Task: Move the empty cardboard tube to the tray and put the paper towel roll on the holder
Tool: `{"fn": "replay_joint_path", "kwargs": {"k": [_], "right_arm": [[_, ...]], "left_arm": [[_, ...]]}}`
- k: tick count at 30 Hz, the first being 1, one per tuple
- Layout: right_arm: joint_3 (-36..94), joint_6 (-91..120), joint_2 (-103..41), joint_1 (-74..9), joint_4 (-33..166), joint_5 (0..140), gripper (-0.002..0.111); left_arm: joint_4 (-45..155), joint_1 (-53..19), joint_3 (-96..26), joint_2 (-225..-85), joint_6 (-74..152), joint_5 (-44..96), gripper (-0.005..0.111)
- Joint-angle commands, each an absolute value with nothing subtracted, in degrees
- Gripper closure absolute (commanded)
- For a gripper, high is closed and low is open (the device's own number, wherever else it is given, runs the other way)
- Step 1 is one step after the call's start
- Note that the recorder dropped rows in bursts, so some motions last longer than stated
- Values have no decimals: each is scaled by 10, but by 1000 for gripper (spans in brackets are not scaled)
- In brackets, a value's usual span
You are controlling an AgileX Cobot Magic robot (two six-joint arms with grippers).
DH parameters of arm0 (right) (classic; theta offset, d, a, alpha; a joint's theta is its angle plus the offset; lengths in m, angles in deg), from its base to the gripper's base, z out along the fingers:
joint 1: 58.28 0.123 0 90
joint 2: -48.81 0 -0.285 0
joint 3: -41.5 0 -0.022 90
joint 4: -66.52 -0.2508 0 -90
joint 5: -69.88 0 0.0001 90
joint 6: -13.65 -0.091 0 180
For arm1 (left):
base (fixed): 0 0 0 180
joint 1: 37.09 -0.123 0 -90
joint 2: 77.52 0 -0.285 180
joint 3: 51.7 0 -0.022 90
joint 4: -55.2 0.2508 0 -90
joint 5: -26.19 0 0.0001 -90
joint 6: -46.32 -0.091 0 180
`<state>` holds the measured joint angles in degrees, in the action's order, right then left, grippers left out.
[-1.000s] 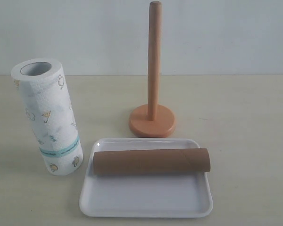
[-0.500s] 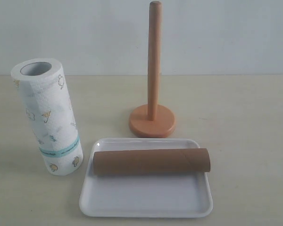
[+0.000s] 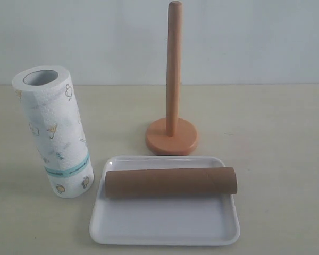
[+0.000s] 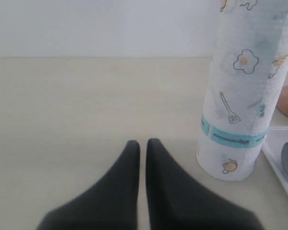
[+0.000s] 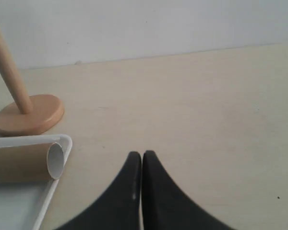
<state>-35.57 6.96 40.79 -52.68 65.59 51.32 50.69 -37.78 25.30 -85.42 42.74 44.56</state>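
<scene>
Exterior view: nearest the camera, the tray (image 3: pixel 165 234) sits on a pale table (image 3: pixel 276 133), with the empty cardboard tube (image 3: pixel 171 182) lying on its side across the tray's far half. Just left of the tray, the paper towel roll (image 3: pixel 56 138) stands upright on the table. Farther back, the holder (image 3: pixel 173 79) stands upright, its dowel bare.

Left wrist view: the left gripper (image 4: pixel 142 142) is closed but for what looks like a hairline slit, gripping nothing, near the roll.

Right wrist view: the right gripper (image 5: pixel 141 154) is pressed together, empty, near the tray's corner.
</scene>
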Motion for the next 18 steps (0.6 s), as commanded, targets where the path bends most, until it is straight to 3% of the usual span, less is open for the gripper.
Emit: {"fn": "replay_joint_path", "kwargs": {"k": [1, 18], "right_arm": [[-357, 86, 410, -530, 656, 504, 108], [-357, 77, 410, -530, 656, 508, 108]], "left_arm": [[507, -381, 255, -853, 426, 444, 103], [507, -381, 255, -853, 426, 444, 103]]}}
